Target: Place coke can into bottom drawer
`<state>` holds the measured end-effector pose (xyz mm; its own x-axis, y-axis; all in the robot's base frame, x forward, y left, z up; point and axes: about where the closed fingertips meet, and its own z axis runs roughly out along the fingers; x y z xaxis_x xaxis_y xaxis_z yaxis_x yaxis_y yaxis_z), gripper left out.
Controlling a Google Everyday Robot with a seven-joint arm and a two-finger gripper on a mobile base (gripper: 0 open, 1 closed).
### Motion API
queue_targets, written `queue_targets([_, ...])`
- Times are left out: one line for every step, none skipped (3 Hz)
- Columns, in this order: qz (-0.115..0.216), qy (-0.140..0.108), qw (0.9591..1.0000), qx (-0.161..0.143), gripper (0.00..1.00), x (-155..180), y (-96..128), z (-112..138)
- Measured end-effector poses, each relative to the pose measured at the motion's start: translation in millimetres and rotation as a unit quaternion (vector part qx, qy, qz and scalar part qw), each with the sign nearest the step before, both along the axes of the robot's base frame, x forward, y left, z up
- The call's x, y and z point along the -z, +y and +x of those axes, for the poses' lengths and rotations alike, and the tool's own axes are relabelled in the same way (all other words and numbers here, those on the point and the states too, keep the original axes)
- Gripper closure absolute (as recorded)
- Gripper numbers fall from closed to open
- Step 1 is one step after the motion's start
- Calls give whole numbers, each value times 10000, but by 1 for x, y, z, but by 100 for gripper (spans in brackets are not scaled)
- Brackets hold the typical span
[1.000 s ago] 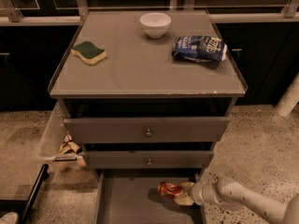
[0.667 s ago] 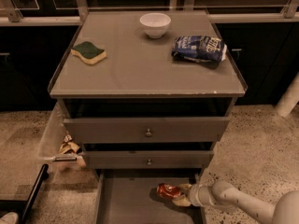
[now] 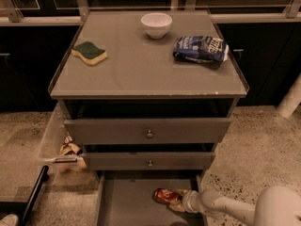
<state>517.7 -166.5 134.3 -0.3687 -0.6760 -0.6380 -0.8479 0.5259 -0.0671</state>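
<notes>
Coke can shifted lower and further left inside the open bottom drawer
The red metal cylinder, lying on its side, is clasped at one end by the gripper near the drawer's right wall; it has been eased inward, so release is judged close. Low grey sides frame the flat tray; a crinkled blue-and-white snack bag lies on the smooth counter

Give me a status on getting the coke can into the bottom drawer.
Done: the bottom drawer is pulled open, and the coke can is on its side over its right part. In hand: the gripper, reaching in from the right, grips the can. Whether the can rests on the drawer floor cannot be told. Left: release it and pull the arm out.
</notes>
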Motion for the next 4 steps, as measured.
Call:
queue_targets([-209,-95,9997,117,98,14,3,0])
queue_targets([-209,-95,9997,117,76,14,3,0])
queue_targets([-207,-94,9997,115,53,14,3,0])
queue_targets([-207,-94,9997,115,29,14,3,0])
